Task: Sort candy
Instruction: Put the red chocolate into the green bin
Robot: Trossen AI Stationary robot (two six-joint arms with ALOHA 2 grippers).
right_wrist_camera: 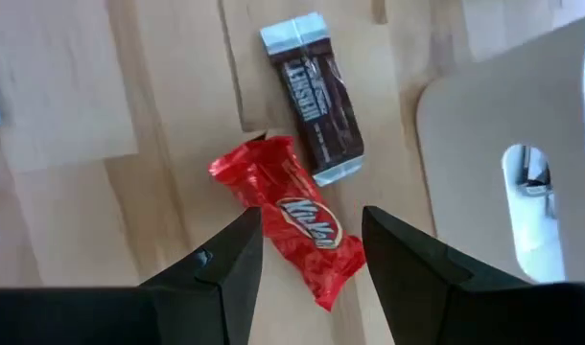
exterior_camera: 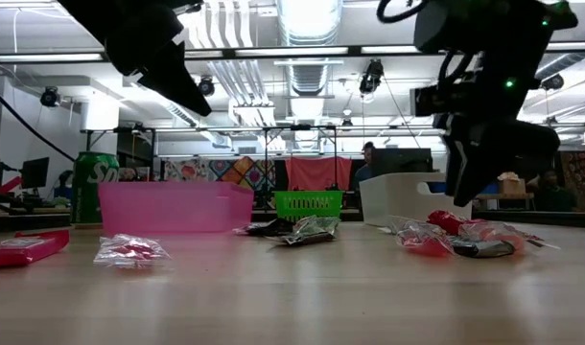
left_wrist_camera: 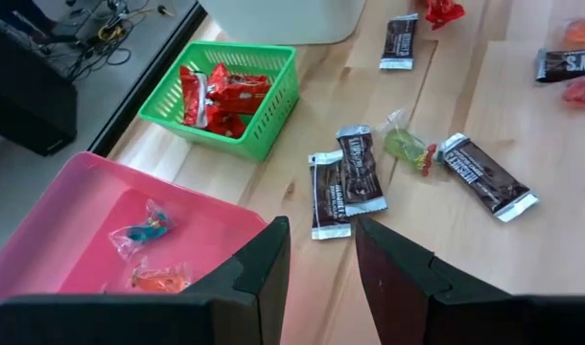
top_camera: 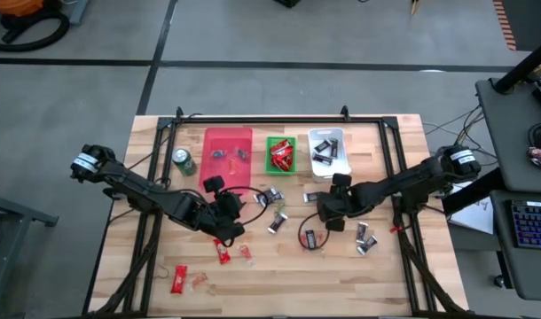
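Your right pincer [right_wrist_camera: 307, 254] stood open and empty just above the table [top_camera: 279, 279]. A red-wrapped bar [right_wrist_camera: 291, 230] lay directly under the gap between its fingers [right_wrist_camera: 225, 259], one end reaching between them. A dark-wrapped bar [right_wrist_camera: 314, 101] lay just beyond, touching the red one at its near end. In the high view this pincer [top_camera: 334, 206] sat near the table's middle, with loose dark candies [top_camera: 365, 237] close on its right side and open wood toward the near edge.

Your left pincer [left_wrist_camera: 319, 259] was likewise parted, holding nothing. It hung beside the corner of the pink tray [left_wrist_camera: 81, 216], whose rim passed close under the left finger. Two dark bars [left_wrist_camera: 348, 180] lay just ahead of the gap, overlapping; a green clear-wrapped sweet [left_wrist_camera: 408, 149] and another dark bar [left_wrist_camera: 488, 175] lay beyond them. The green basket [left_wrist_camera: 273, 105] held red candies; the pink tray held three clear-wrapped sweets [left_wrist_camera: 144, 230]. From above, the white bin [top_camera: 337, 135] and a green can [top_camera: 184, 161] flanked the far row, and a few red sweets [top_camera: 179, 279] lay near the front left edge.
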